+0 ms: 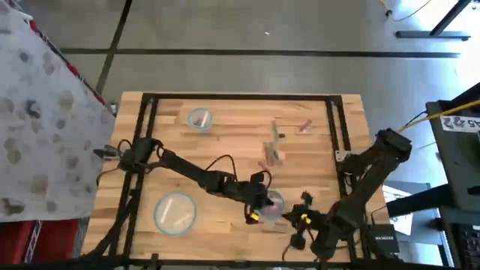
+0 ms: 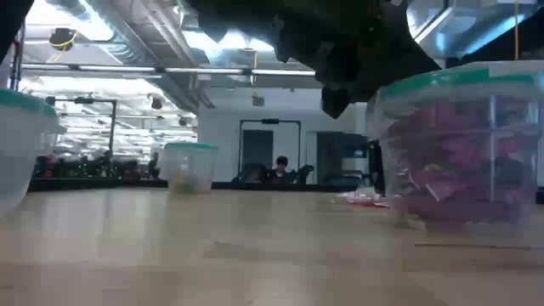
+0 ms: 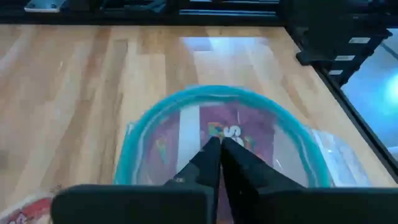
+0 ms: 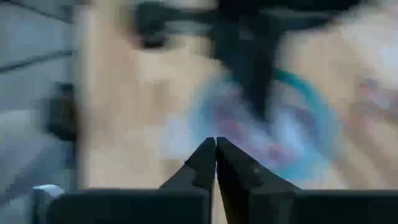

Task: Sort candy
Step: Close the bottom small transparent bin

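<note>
Wooden planks make up the table (image 1: 225,150), framed by a dark rail, with a patterned cloth (image 1: 37,112) lying off its left edge. On the left half sit two clear bowls with teal rims — one near the front (image 1: 175,211), one toward the back (image 1: 199,118). From the left side the left arm reaches across toward the middle front, and the left gripper (image 3: 220,144) hangs directly over a third bowl (image 3: 143,134); its fingers are pressed together with nothing between them. That bowl holds the magenta-purple candy (image 2: 450,170), piled up inside the clear wall as the low view shows. More candy lies loose on the boards farther back, right of centre: a few pale and reddish pieces (image 1: 274,150) and a pink one (image 1: 304,126). Just right of the filled bowl, at the front edge, the right gripper (image 4: 215,146) points toward it — its fingers also closed tip to tip, empty.
</note>
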### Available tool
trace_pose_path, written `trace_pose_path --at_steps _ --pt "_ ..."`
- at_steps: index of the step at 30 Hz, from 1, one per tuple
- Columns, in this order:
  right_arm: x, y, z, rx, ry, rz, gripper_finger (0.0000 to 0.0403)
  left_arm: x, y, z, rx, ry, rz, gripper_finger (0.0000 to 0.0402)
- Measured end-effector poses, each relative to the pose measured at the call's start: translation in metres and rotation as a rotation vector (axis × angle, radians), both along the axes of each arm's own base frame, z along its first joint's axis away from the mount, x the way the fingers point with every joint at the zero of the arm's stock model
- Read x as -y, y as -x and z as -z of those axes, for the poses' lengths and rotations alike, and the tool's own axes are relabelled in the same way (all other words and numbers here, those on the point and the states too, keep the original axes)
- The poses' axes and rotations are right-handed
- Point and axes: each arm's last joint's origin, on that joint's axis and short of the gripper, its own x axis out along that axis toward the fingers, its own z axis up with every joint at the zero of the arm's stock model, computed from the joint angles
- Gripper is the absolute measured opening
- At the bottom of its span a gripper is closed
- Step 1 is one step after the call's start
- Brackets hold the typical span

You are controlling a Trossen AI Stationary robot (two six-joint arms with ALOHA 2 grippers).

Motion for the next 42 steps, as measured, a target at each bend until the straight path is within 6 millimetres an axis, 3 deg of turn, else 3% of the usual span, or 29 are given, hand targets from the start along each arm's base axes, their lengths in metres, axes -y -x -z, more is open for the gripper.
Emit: trace_pose_path --at_steps 2,6,8,14,21,31,42 --pt "-0.004 -0.011 0.007 -0.005 -0.012 -0.056 0.0002 0.0 0.0 0.0 0.0 0.003 -0.002 0.0" --pt "0.004 -0.029 0.038 -0.107 0.03 -0.005 0.0002 -0.002 -0.001 0.0 -0.004 0.021 -0.014 0.0" --pt "0.01 -0.032 0.05 -0.154 0.033 0.073 0.0002 -0.002 0.0 0.0 -0.012 0.045 -0.019 0.0" --pt "0.02 -0.027 0.058 -0.191 0.086 0.225 0.0002 -0.002 0.001 0.002 -0.047 0.08 0.022 0.0" --pt "0.027 -0.019 0.053 -0.226 0.145 0.229 0.0002 -0.007 0.0 0.002 -0.052 0.059 -0.025 0.0" --pt "0.021 0.01 0.022 -0.109 0.155 0.208 0.0002 -0.03 -0.002 -0.003 -0.088 0.105 -0.148 0.0" --pt "0.017 0.014 0.018 -0.082 0.126 0.206 0.0002 -0.061 0.034 -0.033 -0.35 -0.114 -0.394 0.0"
